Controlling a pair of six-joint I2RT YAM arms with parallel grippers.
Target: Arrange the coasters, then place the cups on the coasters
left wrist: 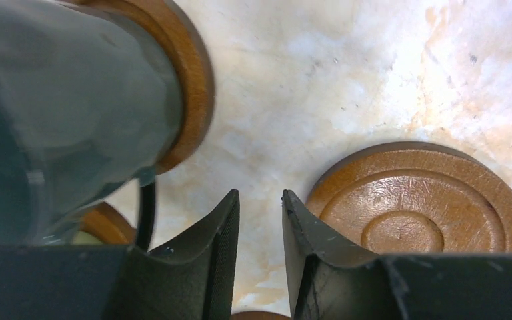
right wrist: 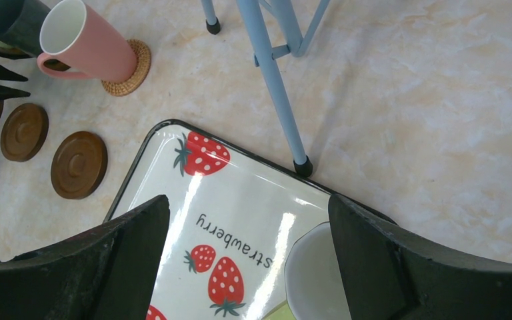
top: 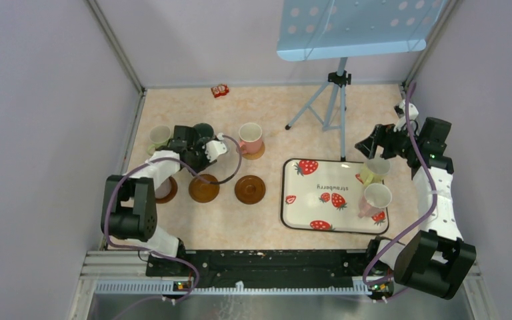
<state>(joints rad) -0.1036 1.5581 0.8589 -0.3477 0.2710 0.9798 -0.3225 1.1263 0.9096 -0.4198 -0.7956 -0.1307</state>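
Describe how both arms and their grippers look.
The left arm and right arm have black joint housings and white link covers, each trailed by a purple-grey cable. The left gripper and right gripper have black tapered fingers, the left's smooth inside.

The only writing I can make out is the single word "strawberry" [right wrist: 237, 239], printed in small dark lower-case letters across the middle of the white tray [top: 347, 213], among its red strawberry pictures. It stands upside down in both the overhead view and the right wrist view, and it is plainest in the wrist view. The small red packet [top: 221, 91] lying on the table [top: 267, 220] by the far wall carries some pale marks, but they are too small to read.
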